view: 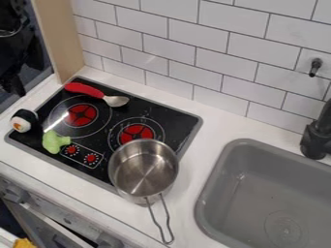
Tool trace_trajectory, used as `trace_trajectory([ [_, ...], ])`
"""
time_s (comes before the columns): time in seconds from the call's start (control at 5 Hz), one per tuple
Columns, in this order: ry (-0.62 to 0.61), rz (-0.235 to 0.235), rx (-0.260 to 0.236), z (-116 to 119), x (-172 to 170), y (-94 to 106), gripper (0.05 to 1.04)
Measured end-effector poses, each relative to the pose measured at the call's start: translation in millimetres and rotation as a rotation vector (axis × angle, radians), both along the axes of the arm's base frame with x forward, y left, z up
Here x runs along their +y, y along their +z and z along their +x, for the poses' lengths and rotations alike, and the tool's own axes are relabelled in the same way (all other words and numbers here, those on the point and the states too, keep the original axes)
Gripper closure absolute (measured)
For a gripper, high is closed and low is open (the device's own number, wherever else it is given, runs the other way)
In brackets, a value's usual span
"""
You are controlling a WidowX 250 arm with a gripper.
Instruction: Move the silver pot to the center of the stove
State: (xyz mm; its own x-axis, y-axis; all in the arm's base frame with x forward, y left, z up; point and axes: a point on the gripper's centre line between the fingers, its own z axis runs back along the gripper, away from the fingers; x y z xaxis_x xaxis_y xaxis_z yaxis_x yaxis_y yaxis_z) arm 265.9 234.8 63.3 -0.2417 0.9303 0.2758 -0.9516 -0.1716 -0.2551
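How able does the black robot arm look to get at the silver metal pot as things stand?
Probably yes: nothing covers the pot, and the red-handled metal spoon lies low on the black stove, leaving the arm room above.

Soft, fairly bright light; glints inside silver pot (143,169); faint sheen on wall tiles (212,41); upper-left corner dim.

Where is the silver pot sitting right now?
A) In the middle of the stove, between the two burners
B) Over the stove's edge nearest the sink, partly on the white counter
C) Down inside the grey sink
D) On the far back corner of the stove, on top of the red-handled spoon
B: the silver pot overlaps the edge of the black stove, its handle pointing out over the white counter.
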Motion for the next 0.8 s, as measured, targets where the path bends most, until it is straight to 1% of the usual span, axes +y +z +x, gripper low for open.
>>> trace_trajectory([
  [0.2, 0.003, -0.017, 0.024, -3, -2, -10.0, 0.083],
  [0.4, -0.006, 0.012, 0.064, -12, -17, -7.0, 0.083],
  [0.6, -0.017, 0.006, 0.031, -20, -34, 5.9, 0.083],
  [0.8, -0.060, 0.002, -0.027, -36, -64, 21.3, 0.083],
])
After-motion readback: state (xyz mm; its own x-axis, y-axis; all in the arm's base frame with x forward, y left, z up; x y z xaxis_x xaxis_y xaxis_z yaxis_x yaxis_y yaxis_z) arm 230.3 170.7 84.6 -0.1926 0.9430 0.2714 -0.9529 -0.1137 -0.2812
